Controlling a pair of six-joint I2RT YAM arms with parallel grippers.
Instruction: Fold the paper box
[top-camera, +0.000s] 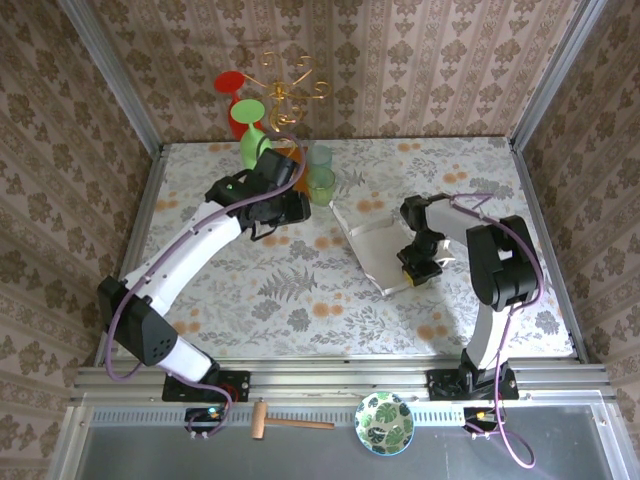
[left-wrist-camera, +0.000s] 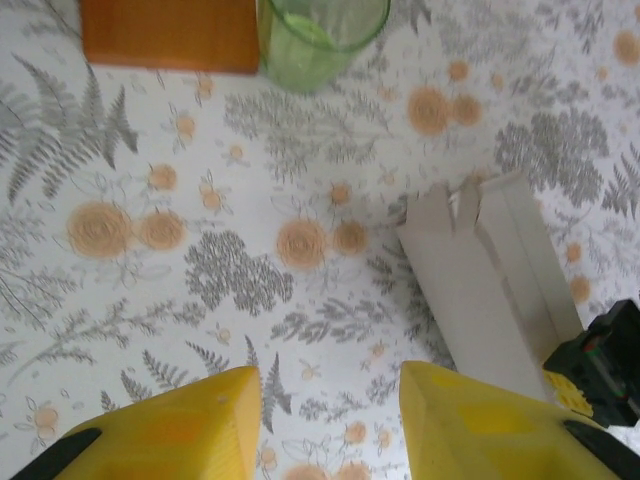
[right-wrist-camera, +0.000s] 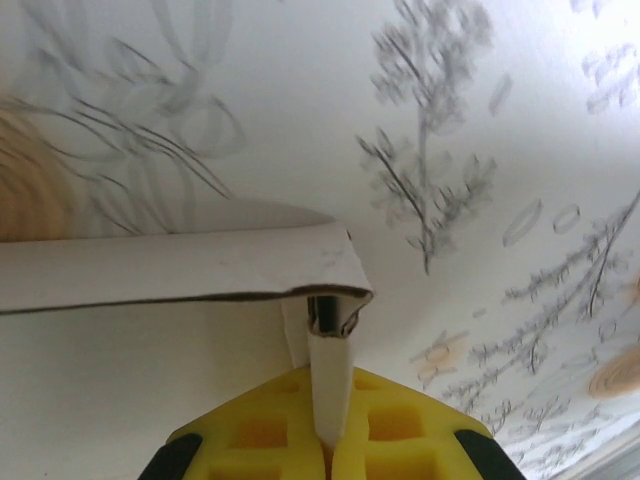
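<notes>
Note thin pale beige-white cardboard paper box (top-camera: 372, 243) lying right of centre on flower-printed tablecloth (top-camera: 300, 300); mostly flat, one long wall raised along its right side in left wrist view; not yet closed up, so judged early to middle of the job.

Note right gripper (top-camera: 420, 268) at near right corner of the box; clamped tight on a thin upright corner flap (right-wrist-camera: 328, 385), yellow pads (right-wrist-camera: 390, 425) pressed to either side of it; curled cardboard edge just above the pinch.

Note left gripper (top-camera: 288, 208) well left of the box, near translucent green plastic cup (left-wrist-camera: 322, 30) and flat orange rectangular block (left-wrist-camera: 168, 33); yellow fingers (left-wrist-camera: 190, 425) moderately apart, holding nothing, cloth visible through the gap.

Judged step: standing up and tucking the corner flap with the right side, left side free to brace.

To do it well:
- grip close to the crease, not the flap tip
- swing the flap about its crease rather than pulling; thin board likely to buckle or tear
- bring left gripper down on the flat panel to pin it; otherwise likely to drag the whole sheet across the cloth
- approach from the left, clear of the cup
- press lightly; avoid crushing the raised wall
</notes>
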